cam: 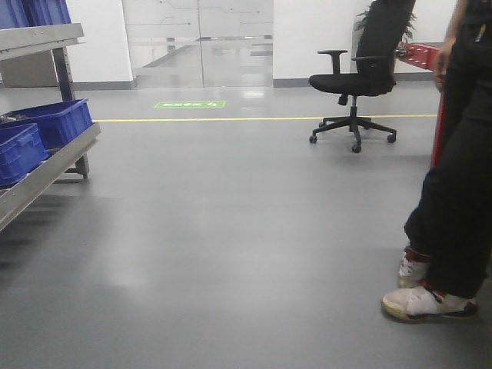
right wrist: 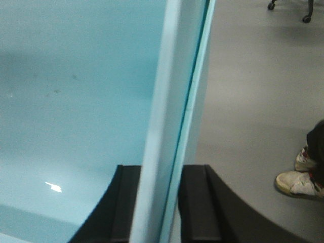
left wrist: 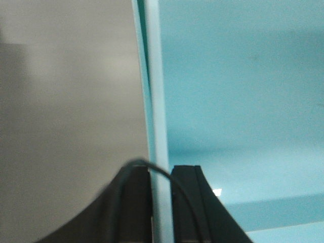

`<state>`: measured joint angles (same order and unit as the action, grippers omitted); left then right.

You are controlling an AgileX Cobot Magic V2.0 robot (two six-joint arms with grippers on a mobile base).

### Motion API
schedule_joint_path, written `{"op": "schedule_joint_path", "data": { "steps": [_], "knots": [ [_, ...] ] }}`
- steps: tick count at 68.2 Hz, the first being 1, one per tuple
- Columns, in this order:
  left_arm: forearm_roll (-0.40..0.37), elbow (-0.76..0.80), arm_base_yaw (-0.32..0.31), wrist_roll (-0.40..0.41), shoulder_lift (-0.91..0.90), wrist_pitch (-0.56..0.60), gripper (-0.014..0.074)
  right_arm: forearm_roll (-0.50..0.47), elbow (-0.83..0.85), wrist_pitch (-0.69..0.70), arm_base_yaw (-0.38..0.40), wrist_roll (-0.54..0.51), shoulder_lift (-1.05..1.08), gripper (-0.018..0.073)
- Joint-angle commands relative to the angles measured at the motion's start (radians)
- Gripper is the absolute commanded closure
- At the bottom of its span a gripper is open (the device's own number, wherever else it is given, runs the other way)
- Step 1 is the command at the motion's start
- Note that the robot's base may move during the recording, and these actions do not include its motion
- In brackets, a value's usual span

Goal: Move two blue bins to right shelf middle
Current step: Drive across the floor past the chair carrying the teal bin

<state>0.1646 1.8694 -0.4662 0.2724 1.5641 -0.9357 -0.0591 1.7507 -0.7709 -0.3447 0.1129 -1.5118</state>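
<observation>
The pale blue bin (left wrist: 243,101) fills the right half of the left wrist view and the left half of the right wrist view. Its thick rim (left wrist: 157,116) runs top to bottom through the middle of each. At lower centre the left gripper (left wrist: 161,205) is nearly closed, one black finger pressed on each face of the rim. The right gripper (right wrist: 161,202) clamps the rim in its own view the same way. Grey floor (right wrist: 253,101) lies alongside, with a person's white shoe (right wrist: 298,182) at lower right.
</observation>
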Motion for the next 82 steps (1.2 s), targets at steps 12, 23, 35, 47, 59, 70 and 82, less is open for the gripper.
{"op": "schedule_joint_path", "data": {
  "steps": [12,23,35,47,59,70,82],
  "knots": [
    [-0.019,0.018,-0.005,-0.005,-0.021,0.073,0.0707,0.01,0.02,0.1,0.002,-0.009,0.02,0.0713],
    [-0.019,0.018,-0.005,-0.005,-0.021,0.073,0.0707,0.01,0.02,0.1,0.002,-0.009,0.02,0.0713],
    [-0.019,0.018,-0.005,-0.005,-0.021,0.073,0.0707,0.01,0.02,0.1,0.002,-0.009,0.02,0.0713],
    [-0.019,0.018,-0.005,-0.005,-0.021,0.073,0.0707,0.01,0.02,0.1,0.002,-0.009,0.02,0.0713],
    [-0.019,0.018,-0.005,-0.005,-0.021,0.073,0.0707,0.01,0.02,0.1,0.002,-0.009,0.02,0.0713],
    [-0.019,0.018,-0.005,-0.005,-0.021,0.073,0.0707,0.01,0.02,0.1,0.002,-0.009,0.02,0.0713],
    [-0.019,0.018,-0.005,-0.005,-0.021,0.073,0.0707,0.01,0.02,0.1,0.002,-0.009,0.02,0.0713]
  ]
}}
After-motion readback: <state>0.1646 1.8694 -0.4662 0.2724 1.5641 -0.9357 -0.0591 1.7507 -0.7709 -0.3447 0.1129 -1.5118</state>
